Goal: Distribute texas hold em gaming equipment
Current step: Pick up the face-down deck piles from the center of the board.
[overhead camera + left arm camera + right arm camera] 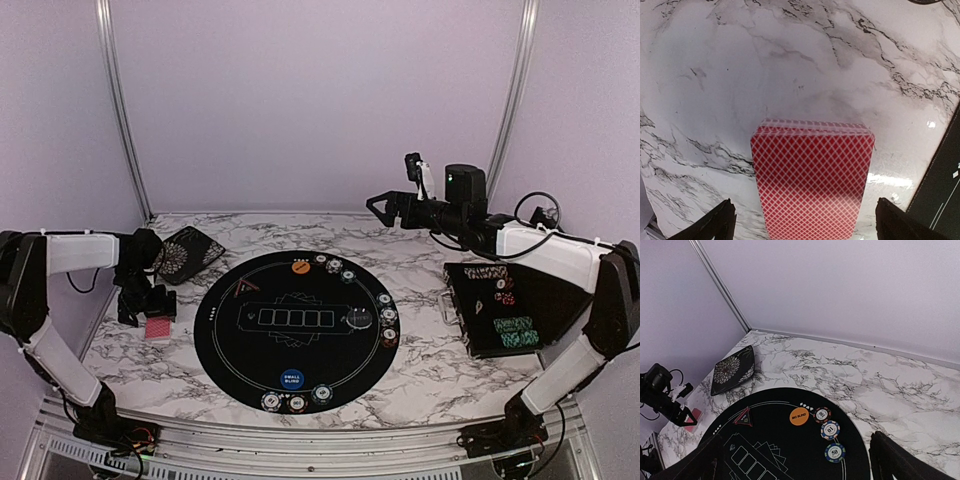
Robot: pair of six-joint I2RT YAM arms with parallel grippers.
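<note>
Left fingers [720, 222] stood wide apart, straddling red card deck [812, 180] on tabletop [740, 75]. Best: descend centred, pinch both side edges squarely. Right fingers [895, 457] open, raised, empty.

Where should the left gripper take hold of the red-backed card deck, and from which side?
Probably pinch the card deck across its two opposite side edges, coming straight down from above. It lies flat and squared on the marble table, leaving only thin edges to grip, and the open left gripper flanks it on both sides.
</note>
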